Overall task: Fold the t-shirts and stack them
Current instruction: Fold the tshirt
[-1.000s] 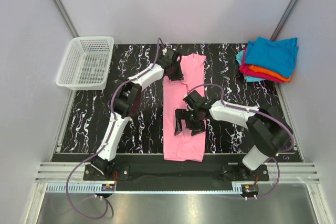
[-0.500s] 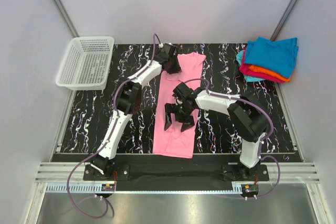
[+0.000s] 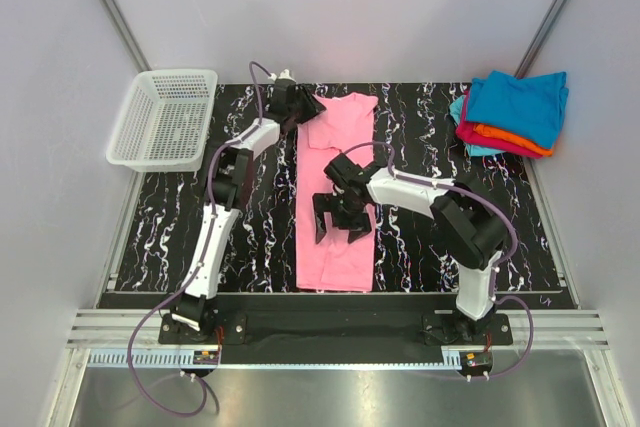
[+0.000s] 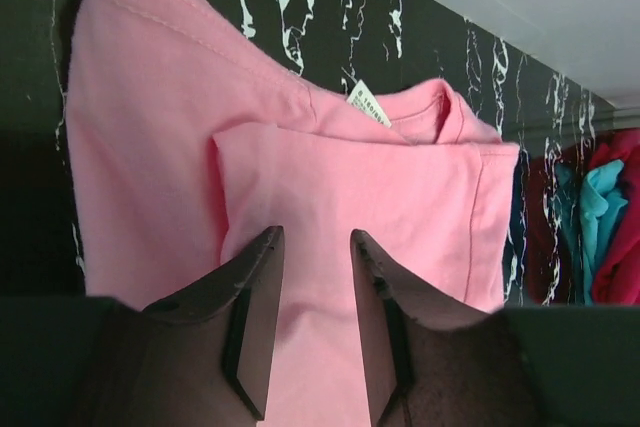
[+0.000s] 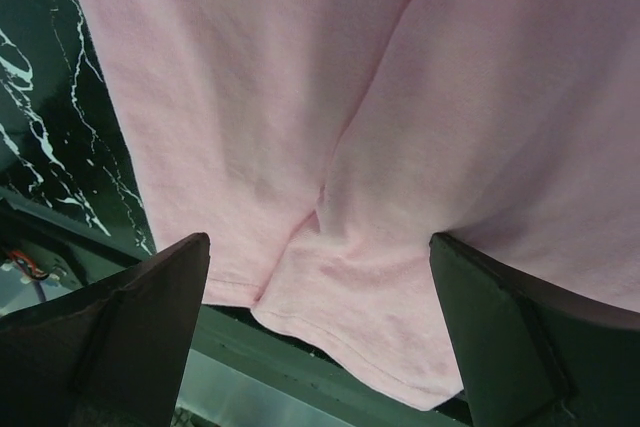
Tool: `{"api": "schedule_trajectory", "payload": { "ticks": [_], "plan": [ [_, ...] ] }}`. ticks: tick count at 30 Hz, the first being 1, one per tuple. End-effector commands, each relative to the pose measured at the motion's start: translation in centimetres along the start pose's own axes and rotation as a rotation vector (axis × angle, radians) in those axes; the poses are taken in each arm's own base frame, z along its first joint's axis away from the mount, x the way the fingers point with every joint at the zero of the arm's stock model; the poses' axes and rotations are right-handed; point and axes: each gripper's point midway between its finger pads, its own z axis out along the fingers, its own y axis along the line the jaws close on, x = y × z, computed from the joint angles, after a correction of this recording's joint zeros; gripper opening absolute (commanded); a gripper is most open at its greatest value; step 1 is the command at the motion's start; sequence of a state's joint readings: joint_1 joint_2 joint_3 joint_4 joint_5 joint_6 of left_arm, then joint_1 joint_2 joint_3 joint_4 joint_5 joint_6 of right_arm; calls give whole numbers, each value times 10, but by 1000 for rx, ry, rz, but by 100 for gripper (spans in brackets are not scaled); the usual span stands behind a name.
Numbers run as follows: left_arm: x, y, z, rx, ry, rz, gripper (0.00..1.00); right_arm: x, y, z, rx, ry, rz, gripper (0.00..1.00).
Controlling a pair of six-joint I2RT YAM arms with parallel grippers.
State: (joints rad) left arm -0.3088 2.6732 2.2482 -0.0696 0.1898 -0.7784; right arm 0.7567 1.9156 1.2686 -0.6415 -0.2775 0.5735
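Black marbled table [image 3: 170, 217], with a pink t-shirt [image 3: 335, 247] folded into a long strip down its middle.
Right tool [image 5: 318, 242] is spread wide over the shirt's midsection. Left tool [image 4: 315, 237] is narrow at the far collar end; I cannot tell whether it pinches cloth.

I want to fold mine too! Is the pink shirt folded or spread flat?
Partly folded. The pink shirt lies as a long narrow strip, sides turned in over the front, but it is not yet folded along its length.
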Motion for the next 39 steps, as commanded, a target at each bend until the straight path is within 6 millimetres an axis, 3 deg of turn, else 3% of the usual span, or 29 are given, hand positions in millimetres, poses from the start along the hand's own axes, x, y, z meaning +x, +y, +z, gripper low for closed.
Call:
{"api": "schedule_trajectory", "payload": {
  "ticks": [1,5,9,10,12,13,15,16,18,19,21,23,25,26,27,28,30,31,33,34,39],
  "plan": [
    [-45,-81,-18,330,-193,109,40,-12,-54,9,226,-99,-84,100],
    [-62,-115,-43,441,-242,171,43,-23,-46,-8,201,-190,-90,100],
    [-75,-125,-72,400,-271,220,45,-39,-43,-40,212,-341,-66,100],
    [-77,-121,-76,365,-282,233,46,-46,-45,-55,230,-403,-62,100],
    [-81,-124,-96,326,-287,240,48,-47,-49,-64,254,-434,-77,100],
    [-78,-115,-100,279,-261,247,48,-49,-52,-73,269,-462,-77,100],
    [-84,-114,-120,218,-265,244,49,-43,-56,-77,276,-463,-85,100],
    [-74,-102,-125,153,-216,230,49,-42,-55,-82,270,-478,-87,100],
    [-71,-102,-146,111,-188,224,48,-36,-62,-82,281,-477,-77,100],
    [-52,-91,-153,51,-106,210,48,-33,-65,-82,289,-476,-71,100],
    [-30,-91,-175,29,-27,212,45,-24,-74,-81,304,-468,-38,100],
    [14,-73,-202,-52,81,191,44,-11,-83,-76,315,-444,-9,100],
    [50,-68,-221,-64,139,160,44,-1,-82,-76,288,-434,28,100],
    [76,-49,-240,-98,171,143,44,2,-84,-76,285,-436,43,100],
    [91,-43,-248,-94,189,132,44,11,-90,-74,288,-428,66,100],
    [125,-22,-258,-113,240,94,44,13,-89,-82,266,-452,71,100],
    [140,-29,-280,-45,242,66,44,24,-96,-84,264,-463,86,100],
    [164,-19,-289,-43,279,35,44,25,-91,-96,225,-498,85,100],
    [173,-28,-307,-6,272,35,44,34,-95,-99,203,-514,103,100],
    [190,-25,-315,-16,295,50,44,35,-87,-105,150,-534,97,100],
    [221,-30,-342,-55,325,80,44,62,-88,-83,83,-436,133,100]
  ]
}}
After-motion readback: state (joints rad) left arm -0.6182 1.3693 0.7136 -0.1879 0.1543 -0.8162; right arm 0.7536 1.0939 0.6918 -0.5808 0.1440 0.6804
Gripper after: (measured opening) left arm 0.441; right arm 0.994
